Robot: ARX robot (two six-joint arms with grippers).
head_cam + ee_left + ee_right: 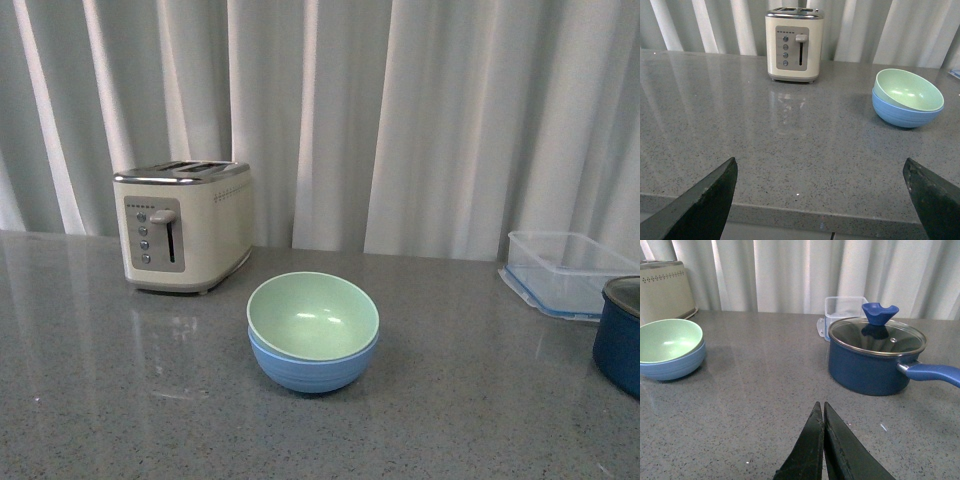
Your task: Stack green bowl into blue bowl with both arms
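Front view, left to right: we see a toaster (185, 225) at mid-left, then the green bowl (312, 315) nested in the blue bowl (312, 368) at frame center on the grey tabletop (120, 400). A clear box (560, 270) and a navy pot (620, 335) sit at the right edge. Neither arm shows here. Wrist views: our left gripper (822, 200) is spread wide w/ nothing between the fingers; our right gripper (822, 440) is pressed closed, empty, well apart from the bowls.
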